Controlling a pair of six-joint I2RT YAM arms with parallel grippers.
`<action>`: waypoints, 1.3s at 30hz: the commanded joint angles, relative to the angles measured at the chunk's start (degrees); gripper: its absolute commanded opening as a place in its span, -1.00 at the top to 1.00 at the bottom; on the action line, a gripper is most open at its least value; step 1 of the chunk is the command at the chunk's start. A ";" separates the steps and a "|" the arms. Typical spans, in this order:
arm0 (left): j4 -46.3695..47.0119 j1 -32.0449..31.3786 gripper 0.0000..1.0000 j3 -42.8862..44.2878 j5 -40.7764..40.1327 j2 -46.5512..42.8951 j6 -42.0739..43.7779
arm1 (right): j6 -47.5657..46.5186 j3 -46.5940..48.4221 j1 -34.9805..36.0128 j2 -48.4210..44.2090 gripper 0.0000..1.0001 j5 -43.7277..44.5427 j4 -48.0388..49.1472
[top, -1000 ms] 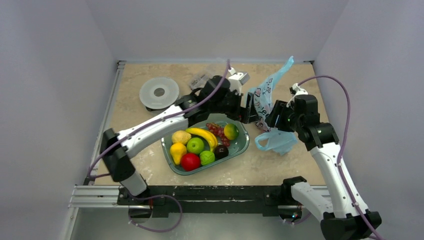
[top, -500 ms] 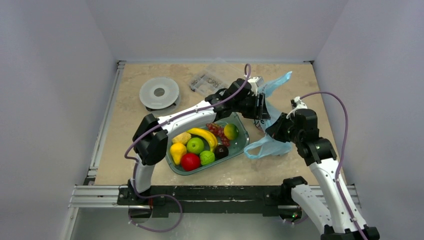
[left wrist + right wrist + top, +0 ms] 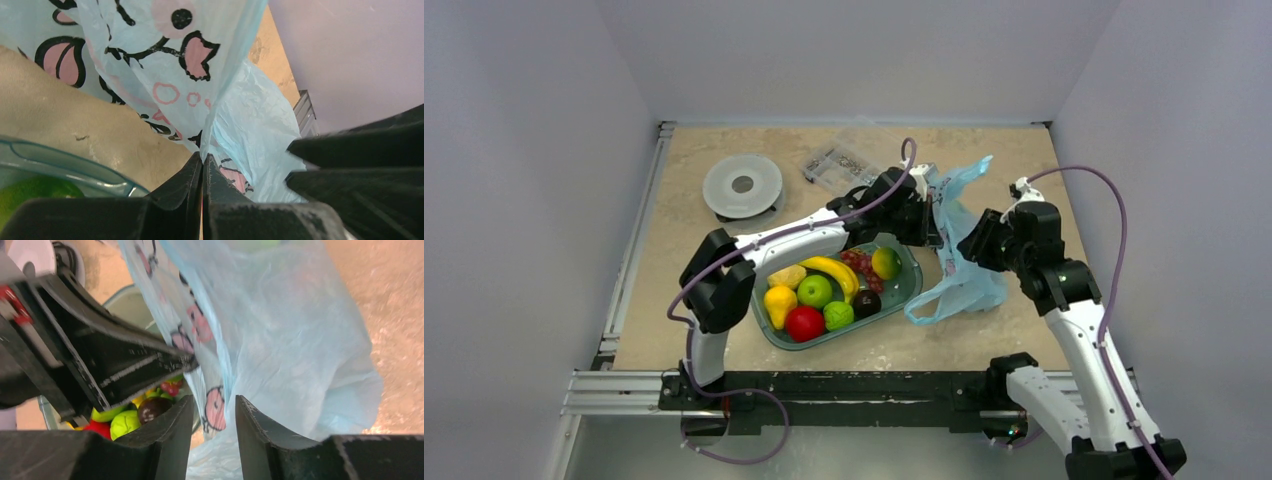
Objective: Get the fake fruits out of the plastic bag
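The light-blue plastic bag (image 3: 964, 285) hangs limp between my two grippers, right of the tray, its lower loop on the table. My left gripper (image 3: 936, 212) is shut, pinching the printed film of the bag (image 3: 250, 125) at its tips (image 3: 202, 160). My right gripper (image 3: 972, 245) is open at the bag's right side, and a fold of the bag (image 3: 290, 340) hangs loose between its fingers (image 3: 215, 405). A green-and-orange mango-like fruit (image 3: 885, 262) and a dark round fruit (image 3: 866, 303) lie in the tray. I cannot tell whether the bag holds any fruit.
The teal tray (image 3: 914, 275) also holds a banana, a pear, grapes, a red apple and a green apple. A round white disc (image 3: 742, 186) and a clear box of small parts (image 3: 839, 160) sit at the back. Walls close in on three sides.
My left gripper has closed onto the bag's film. The bag's top has sagged lower and its loop has spread toward the tray. My right gripper has stayed in nearly the same place.
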 commanded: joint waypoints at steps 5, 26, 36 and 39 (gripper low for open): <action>4.62 0.43 1.00 -6.20 1.31 -7.66 0.50 | -6.27 9.15 0.08 9.18 0.12 2.32 4.88; 4.89 0.52 1.00 -9.59 0.76 -11.34 0.90 | -2.89 7.74 13.76 25.62 0.55 32.93 4.66; 5.57 0.79 1.00 -18.89 -3.18 -17.20 -0.05 | -11.26 21.24 1.48 25.46 1.00 33.26 6.02; 6.00 0.79 1.00 -20.96 -3.92 -18.13 -1.09 | -14.65 27.81 -3.95 28.82 1.00 31.00 5.80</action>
